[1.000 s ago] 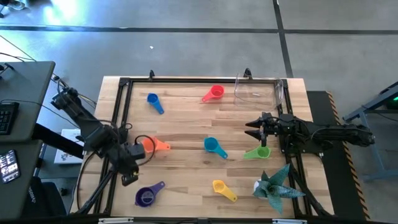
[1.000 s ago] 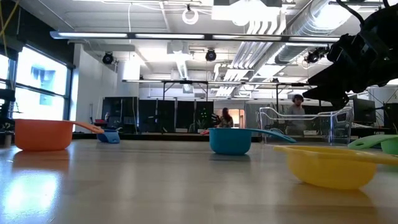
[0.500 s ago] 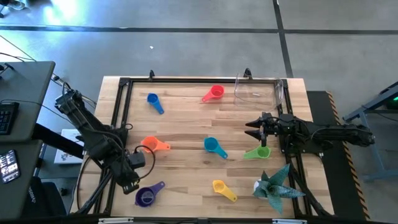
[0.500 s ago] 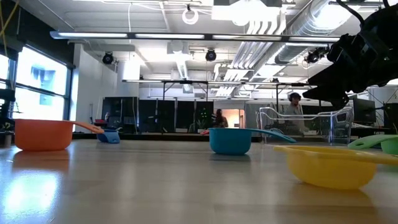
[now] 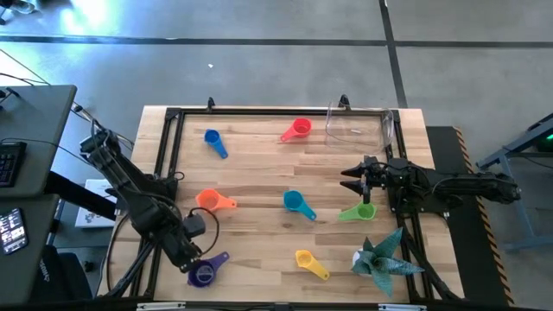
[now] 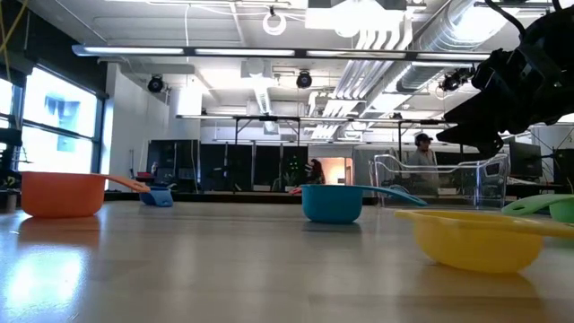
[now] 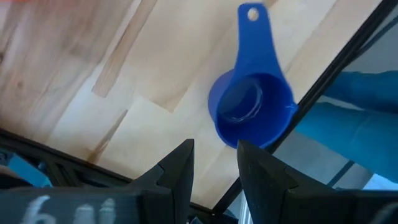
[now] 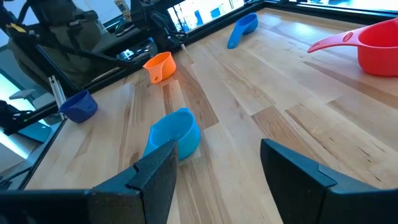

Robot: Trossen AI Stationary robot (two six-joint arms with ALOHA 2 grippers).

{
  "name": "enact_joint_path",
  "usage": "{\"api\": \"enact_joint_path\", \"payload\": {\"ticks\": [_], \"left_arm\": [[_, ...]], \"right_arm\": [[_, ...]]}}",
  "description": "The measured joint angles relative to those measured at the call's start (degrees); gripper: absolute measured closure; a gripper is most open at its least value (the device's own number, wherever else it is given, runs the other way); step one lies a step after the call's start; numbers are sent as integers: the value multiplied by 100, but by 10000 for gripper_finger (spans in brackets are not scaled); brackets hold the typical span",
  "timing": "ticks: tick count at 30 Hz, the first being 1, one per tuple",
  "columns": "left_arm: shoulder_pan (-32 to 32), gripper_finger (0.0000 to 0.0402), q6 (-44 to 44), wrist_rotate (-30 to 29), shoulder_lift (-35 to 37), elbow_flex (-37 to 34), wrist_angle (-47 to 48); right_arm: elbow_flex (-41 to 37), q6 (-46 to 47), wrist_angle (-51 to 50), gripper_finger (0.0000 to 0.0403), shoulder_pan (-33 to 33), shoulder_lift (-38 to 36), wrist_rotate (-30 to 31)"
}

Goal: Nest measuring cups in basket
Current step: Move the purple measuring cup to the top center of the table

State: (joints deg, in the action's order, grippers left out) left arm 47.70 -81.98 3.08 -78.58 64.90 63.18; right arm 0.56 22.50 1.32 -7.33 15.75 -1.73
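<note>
Several measuring cups stand upright on the wooden table: blue [image 5: 214,142], red [image 5: 296,130], orange [image 5: 212,200], teal [image 5: 297,204], green [image 5: 357,211], yellow [image 5: 309,262] and purple [image 5: 204,271]. The clear basket [image 5: 359,128] stands at the far right. My left gripper [image 5: 192,256] points down just above and to the left of the purple cup [image 7: 252,109], open with a narrow gap [image 7: 214,149], holding nothing. My right gripper [image 5: 350,179] hovers open above the table beside the green cup, its fingers wide apart [image 8: 217,149].
A black metal frame [image 5: 164,173] runs around the table's edge, close beside the purple cup. A teal spiky plant [image 5: 380,257] stands at the near right. Bare wood lies between the cups in the table's middle.
My left gripper has moved toward the table's near edge and downward, toward the purple cup, rolling somewhat as it went. Its fingers kept the same gap. No cup has moved.
</note>
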Motion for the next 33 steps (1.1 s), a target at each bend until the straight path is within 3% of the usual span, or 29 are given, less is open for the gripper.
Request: {"api": "enact_joint_path", "payload": {"ticks": [15, 33], "left_arm": [[-7, 249, -609, 223, -825, 0, -199], [-9, 263, -334, 428, -1776, 0, -753]], "right_arm": [[0, 0, 0, 182, -2, -2, 0], [0, 0, -3, 182, -1, -1, 2]]}}
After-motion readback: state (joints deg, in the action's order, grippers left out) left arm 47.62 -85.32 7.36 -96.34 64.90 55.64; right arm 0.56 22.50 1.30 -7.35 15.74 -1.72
